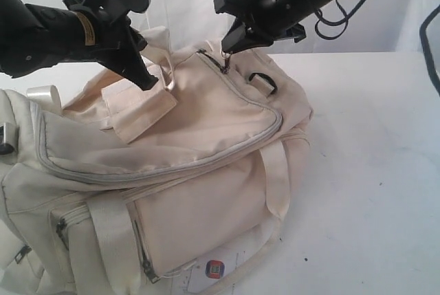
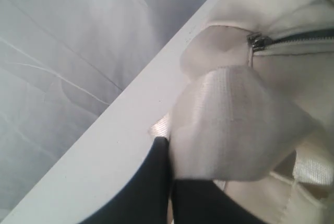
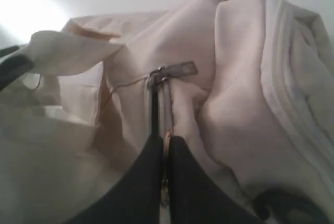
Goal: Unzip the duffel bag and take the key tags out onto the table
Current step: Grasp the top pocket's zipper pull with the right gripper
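The bag lies on the table, filling the exterior view from centre out to 8 o'clock, with its grey zip curving across the top. At the bag's 11 o'clock the left gripper has its jaws pressed together on the strap. At 12 o'clock the right gripper pinches the zip pull at the zip's far end.

No legible text; paper label shows red-blue mark, wording unreadable.
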